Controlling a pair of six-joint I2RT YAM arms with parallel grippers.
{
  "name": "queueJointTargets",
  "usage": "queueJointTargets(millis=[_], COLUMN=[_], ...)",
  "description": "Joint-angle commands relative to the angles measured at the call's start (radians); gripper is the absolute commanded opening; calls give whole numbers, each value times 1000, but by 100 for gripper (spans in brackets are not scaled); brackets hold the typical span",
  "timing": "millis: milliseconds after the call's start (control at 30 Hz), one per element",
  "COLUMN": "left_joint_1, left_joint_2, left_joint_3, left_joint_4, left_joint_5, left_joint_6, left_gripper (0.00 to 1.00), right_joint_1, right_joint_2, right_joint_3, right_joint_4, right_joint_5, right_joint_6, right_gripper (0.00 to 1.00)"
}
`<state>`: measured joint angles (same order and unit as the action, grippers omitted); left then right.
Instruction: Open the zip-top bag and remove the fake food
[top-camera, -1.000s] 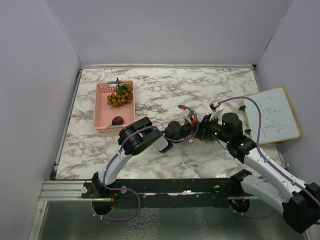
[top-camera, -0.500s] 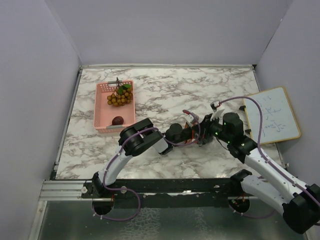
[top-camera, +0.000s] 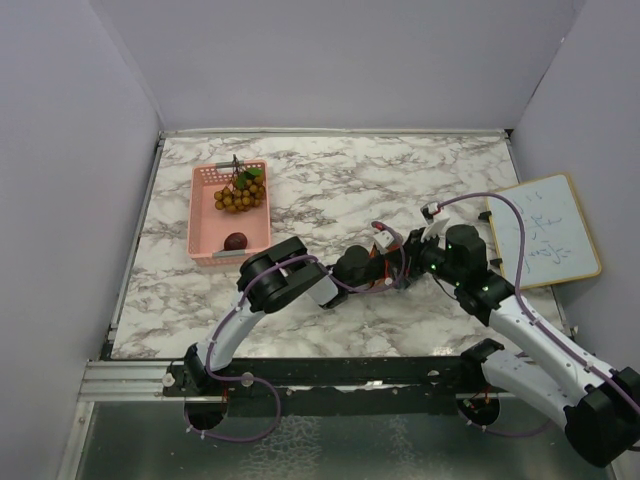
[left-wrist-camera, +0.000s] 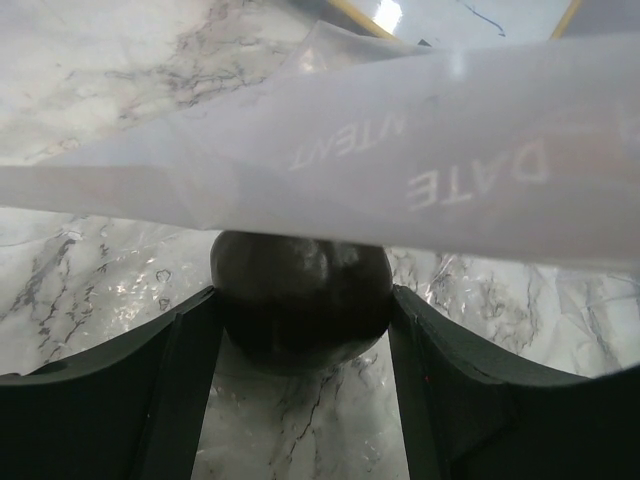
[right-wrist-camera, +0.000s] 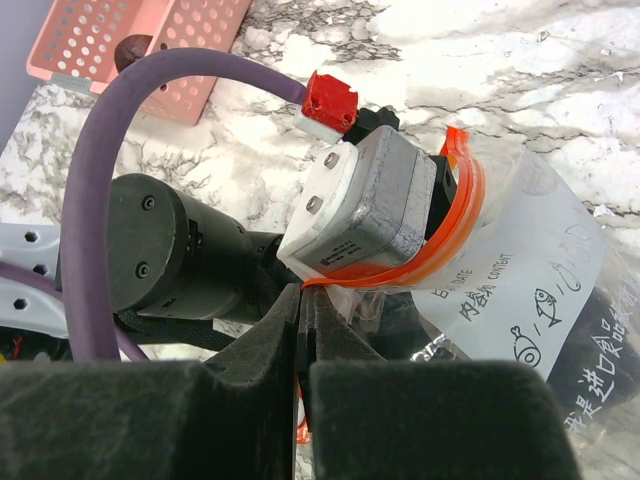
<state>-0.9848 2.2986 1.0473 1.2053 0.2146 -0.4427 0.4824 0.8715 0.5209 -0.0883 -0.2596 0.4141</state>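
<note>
Left claw (left-wrist-camera: 300, 315) narrower, snug against dark fruit (left-wrist-camera: 300, 285)

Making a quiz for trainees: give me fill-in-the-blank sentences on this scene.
The right claw is shut on the ____ zip strip of the zip-top bag.
The longan bunch lies in the ____ basket.
The left claw has a dark round fruit between its ____.
Missing words: orange; pink; fingers.

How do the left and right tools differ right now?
Left tool is inside the zip-top bag, right tool outside at its rim. Left's jaws stand apart, hugging a dark round item; right's are shut, pinching the bag's edge. Both work the same bag.
</note>
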Motion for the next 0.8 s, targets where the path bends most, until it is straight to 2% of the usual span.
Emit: queueJointTargets(millis=[0,167,367,500,767], left_joint_1=[-57,-57,-57,-53,-46], left_joint_2=[-14,-65,-220,-308,-372], left_joint_3=[14,-26,-157,-235,-315], left_joint_4=[-32,-21,-80,-85,-35], left_joint_5=[15,7,-45,-81,-120], left_joint_6=[47,45,112,139,139], left_gripper=[58,54,53,53,52], right_joint_1=[1,1,1,1,-1], right_joint_2=[2,3,35,32,25], right_joint_3=[12,33,105,68,54], right_joint_4=[54,33,-35,-39,-56], right_joint_5=[-21,2,76,109,151], right_joint_6=[4,-9,-72,-75,-61], right_gripper=[1,1,1,2,1])
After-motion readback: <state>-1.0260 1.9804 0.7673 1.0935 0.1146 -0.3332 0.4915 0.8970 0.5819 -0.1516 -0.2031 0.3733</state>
